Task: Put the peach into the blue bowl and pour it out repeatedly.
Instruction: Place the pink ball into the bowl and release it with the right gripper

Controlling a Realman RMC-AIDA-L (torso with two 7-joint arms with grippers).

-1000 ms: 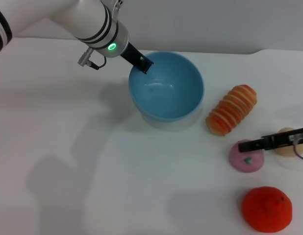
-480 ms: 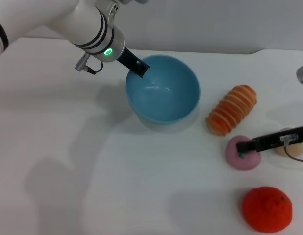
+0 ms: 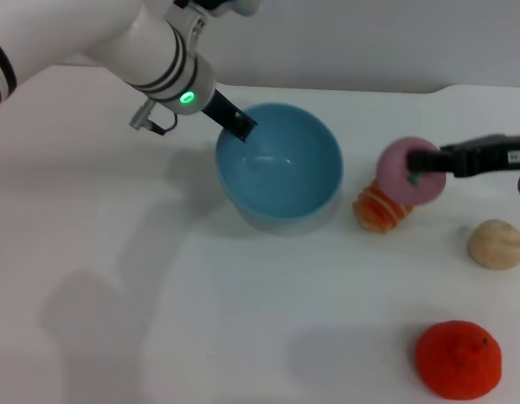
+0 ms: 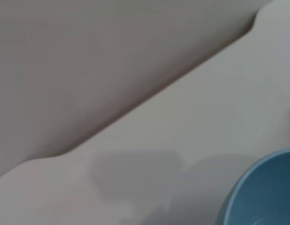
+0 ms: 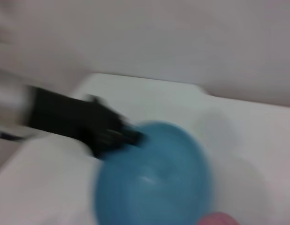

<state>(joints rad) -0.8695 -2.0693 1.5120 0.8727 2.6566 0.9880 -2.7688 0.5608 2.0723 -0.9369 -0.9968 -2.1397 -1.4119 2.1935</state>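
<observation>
The light blue bowl [image 3: 279, 164] is held just above the white table, empty. My left gripper [image 3: 239, 124] is shut on the bowl's far left rim. My right gripper [image 3: 421, 162] is shut on the pink peach [image 3: 405, 171] and holds it in the air, just right of the bowl and above the striped orange toy. The right wrist view shows the bowl [image 5: 152, 180], the left arm's black fingers [image 5: 110, 131] on its rim, and a sliver of the peach [image 5: 219, 218]. The left wrist view shows only an edge of the bowl [image 4: 262, 192].
A striped orange-and-cream toy [image 3: 376, 209] lies right of the bowl, partly behind the peach. A beige round lump [image 3: 496, 243] sits at the right edge. A bumpy orange-red fruit [image 3: 458, 359] sits at the front right. The table's back edge [image 3: 369, 88] runs behind the bowl.
My right gripper closed on the peach and lifted it off the table, up and toward the bowl. The beige lump is now uncovered. The left gripper and bowl barely moved.
</observation>
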